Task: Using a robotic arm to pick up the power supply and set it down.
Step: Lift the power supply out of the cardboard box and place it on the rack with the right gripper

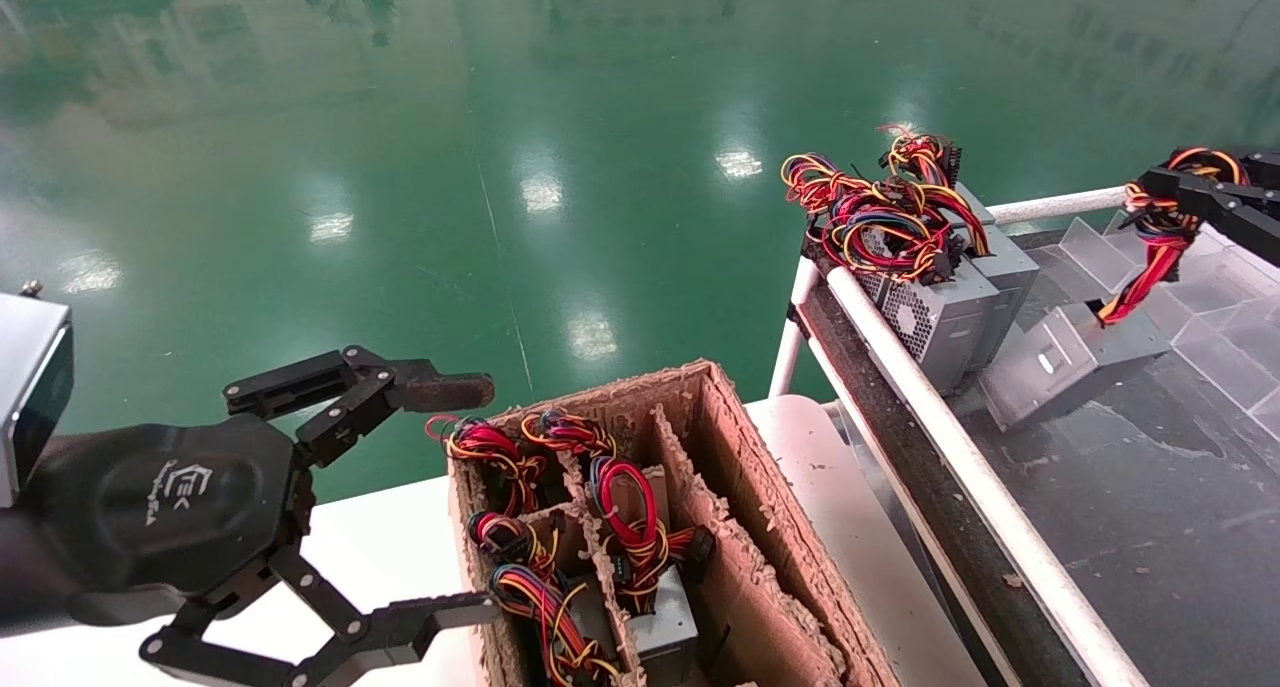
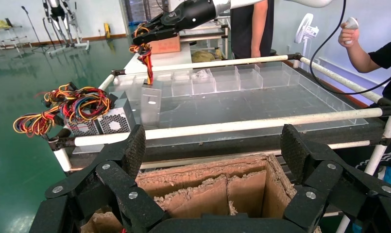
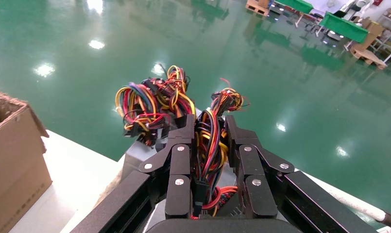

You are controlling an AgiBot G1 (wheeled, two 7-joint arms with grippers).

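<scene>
My right gripper (image 1: pixel 1150 192) is at the far right over the black table, shut on the red, yellow and orange wires (image 1: pixel 1160 232) of the power supply (image 1: pixel 1060 362). This slim grey box hangs tilted from those wires. Its lower end is at the table surface, and whether it touches is unclear. The right wrist view shows the wire bundle (image 3: pixel 210 145) pinched between the fingers of the right gripper (image 3: pixel 210 126). My left gripper (image 1: pixel 480 497) is open and holds nothing, just left of the cardboard box; the left wrist view shows it (image 2: pixel 213 145) above the box.
A worn cardboard box (image 1: pixel 740 467) with dividers holds several wired supplies. Two more supplies (image 1: pixel 940 307) stand at the table's far-left corner. A white pipe rail (image 1: pixel 950 437) edges the table. Clear plastic dividers (image 1: pixel 1210 307) line its far side. A person (image 2: pixel 363 43) stands beyond.
</scene>
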